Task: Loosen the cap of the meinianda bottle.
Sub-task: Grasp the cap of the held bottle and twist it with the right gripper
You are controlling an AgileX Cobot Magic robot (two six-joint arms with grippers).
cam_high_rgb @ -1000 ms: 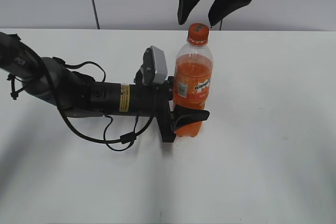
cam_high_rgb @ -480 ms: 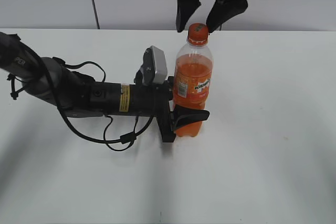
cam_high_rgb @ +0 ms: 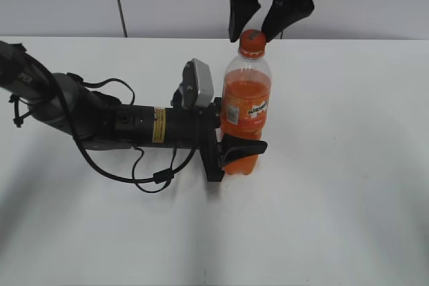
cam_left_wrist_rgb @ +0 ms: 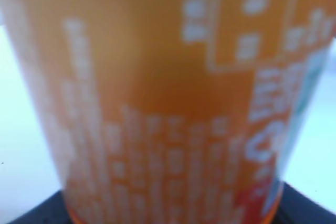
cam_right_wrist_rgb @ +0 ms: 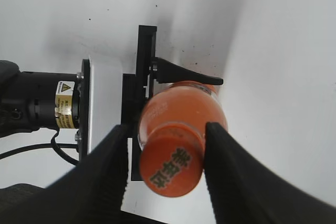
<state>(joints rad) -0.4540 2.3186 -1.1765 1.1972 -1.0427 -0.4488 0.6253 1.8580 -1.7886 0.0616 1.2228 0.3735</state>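
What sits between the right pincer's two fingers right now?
The small orange ribbed plastic cap of the clear plastic orange-soda bottle sits between the right pincer fingers, a gap showing on only one side; the right wrist view shows it best.

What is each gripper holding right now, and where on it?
The left gripper clamps the meinianda bottle low on its body. The right gripper holds nothing; its open fingers flank the cap.

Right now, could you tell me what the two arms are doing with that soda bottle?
The left gripper is clamped around the lower part of the upright orange soda bottle, steadying it on the white table. The right gripper hangs above with its fingers open on either side of the orange cap, not yet closed on it. The cap is still on the bottle.
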